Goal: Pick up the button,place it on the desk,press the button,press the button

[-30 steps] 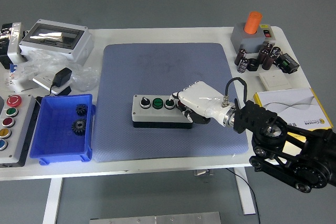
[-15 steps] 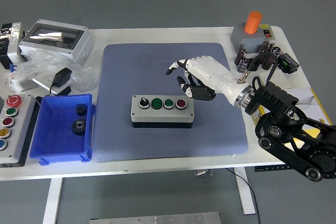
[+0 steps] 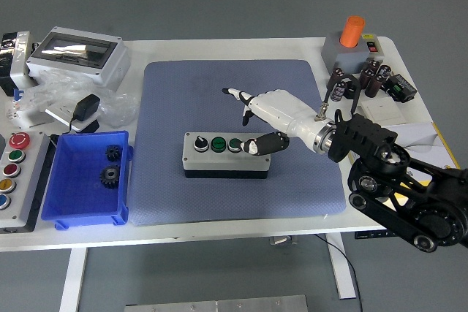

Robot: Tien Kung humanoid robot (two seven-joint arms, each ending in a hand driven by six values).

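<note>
Blue mat (image 3: 219, 93) | button box (image 3: 225, 156) centred — right hand (image 3: 274, 118) thumb on it

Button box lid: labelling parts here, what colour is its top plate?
Light grey, on a black base; the button box shows best in the head view.

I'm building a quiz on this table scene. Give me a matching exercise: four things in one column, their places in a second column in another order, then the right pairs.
Things:
1. button box
2. blue bin
3. orange-knob device
4. right hand

Places:
A. table's far right corner
B. on the blue mat, middle
C. left of the mat, holding gears
D. over the box's right end

Pairs: 1-B, 2-C, 3-A, 4-D
</note>
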